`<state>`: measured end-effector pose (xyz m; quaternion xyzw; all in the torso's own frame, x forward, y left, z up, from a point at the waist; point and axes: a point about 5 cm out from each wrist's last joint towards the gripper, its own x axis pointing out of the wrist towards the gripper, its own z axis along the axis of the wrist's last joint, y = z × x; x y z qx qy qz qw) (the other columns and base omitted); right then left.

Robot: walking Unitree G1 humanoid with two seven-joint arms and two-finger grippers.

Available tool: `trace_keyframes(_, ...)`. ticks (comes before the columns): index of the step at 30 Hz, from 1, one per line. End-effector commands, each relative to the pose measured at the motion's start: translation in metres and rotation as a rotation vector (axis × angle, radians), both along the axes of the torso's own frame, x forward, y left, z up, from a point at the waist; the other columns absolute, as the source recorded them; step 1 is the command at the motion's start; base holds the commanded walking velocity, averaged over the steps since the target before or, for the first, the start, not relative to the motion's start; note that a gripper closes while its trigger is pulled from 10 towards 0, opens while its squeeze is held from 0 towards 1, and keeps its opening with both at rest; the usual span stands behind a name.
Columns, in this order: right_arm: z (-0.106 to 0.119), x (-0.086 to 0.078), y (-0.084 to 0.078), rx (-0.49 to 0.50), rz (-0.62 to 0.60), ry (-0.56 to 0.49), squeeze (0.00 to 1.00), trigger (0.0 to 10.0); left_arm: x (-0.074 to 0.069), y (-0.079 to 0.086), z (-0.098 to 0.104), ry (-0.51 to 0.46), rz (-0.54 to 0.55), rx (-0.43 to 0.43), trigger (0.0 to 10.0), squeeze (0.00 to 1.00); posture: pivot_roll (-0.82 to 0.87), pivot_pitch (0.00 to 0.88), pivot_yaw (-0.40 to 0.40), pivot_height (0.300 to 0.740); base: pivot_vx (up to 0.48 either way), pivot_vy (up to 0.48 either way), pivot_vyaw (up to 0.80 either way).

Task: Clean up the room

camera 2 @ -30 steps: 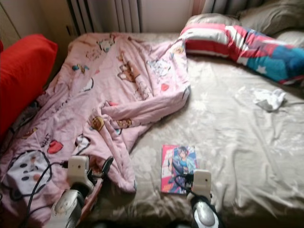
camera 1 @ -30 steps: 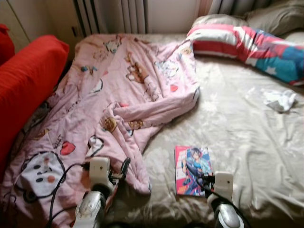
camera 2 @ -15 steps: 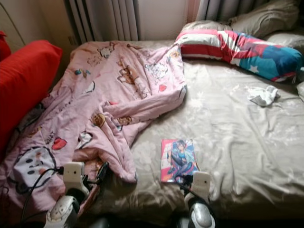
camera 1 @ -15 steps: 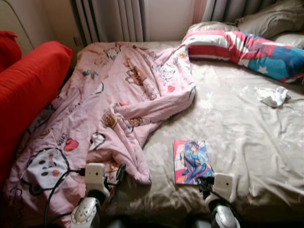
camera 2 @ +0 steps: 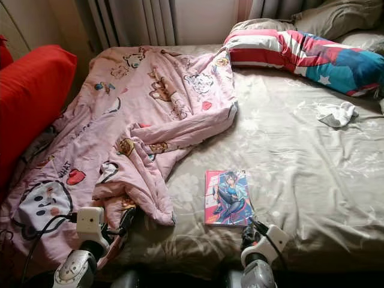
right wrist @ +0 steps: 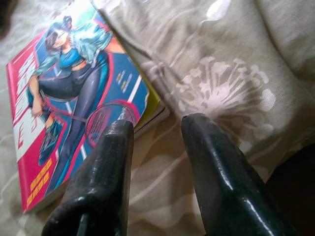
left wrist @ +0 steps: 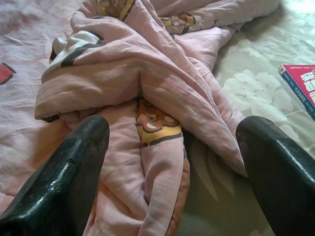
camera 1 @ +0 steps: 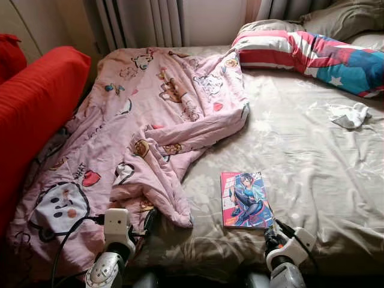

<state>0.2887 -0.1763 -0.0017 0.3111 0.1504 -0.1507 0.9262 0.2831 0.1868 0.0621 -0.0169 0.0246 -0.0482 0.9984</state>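
Hovering at the bed's [camera 1: 312,174] near edge, right gripper [right wrist: 156,129] fingers slightly parted beside the book [camera 1: 245,199]; left gripper [left wrist: 172,132] spread wide over the pink blanket [camera 1: 150,114]

Soft daylight, sharp frames, dim near edge.

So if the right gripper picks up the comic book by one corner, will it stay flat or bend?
The comic book looks thick but soft-covered, so it would probably sag. Its cover looks glossy, so it may slip between the right gripper fingers. It lies on a soft bedsheet, so pressing down may sink it.
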Motion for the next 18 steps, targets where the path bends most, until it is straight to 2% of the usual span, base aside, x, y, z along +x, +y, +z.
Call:
trace_keyframes(1, -0.005, -0.004, 0.002, 0.034, -0.005, 0.020, 0.00, 10.0, -0.005, 0.006, -0.002, 0.018, 0.005, 0.012, 10.0, 0.00, 0.06, 0.238, 0.066, 0.587, 0.000, 0.000, 0.00)
trace_keyframes(2, -0.004, -0.002, 0.001, 0.043, -0.010, 0.012, 0.80, 10.0, -0.005, 0.006, -0.002, 0.020, 0.004, 0.013, 10.0, 0.00, 0.06, 0.241, 0.068, 0.587, 0.000, 0.000, 0.00)
trace_keyframes(3, -0.002, -0.001, 0.000, 0.059, -0.016, -0.002, 1.00, 10.0, -0.007, 0.007, -0.003, 0.023, 0.003, 0.016, 10.0, 0.00, 0.06, 0.245, 0.070, 0.587, 0.000, 0.000, 0.00)
trace_keyframes(18, 0.000, 0.003, -0.001, 0.104, -0.030, -0.013, 1.00, 10.0, -0.017, 0.016, -0.001, 0.041, 0.007, 0.043, 10.0, 0.00, 0.11, 0.290, 0.096, 0.587, 0.000, 0.000, 0.00)
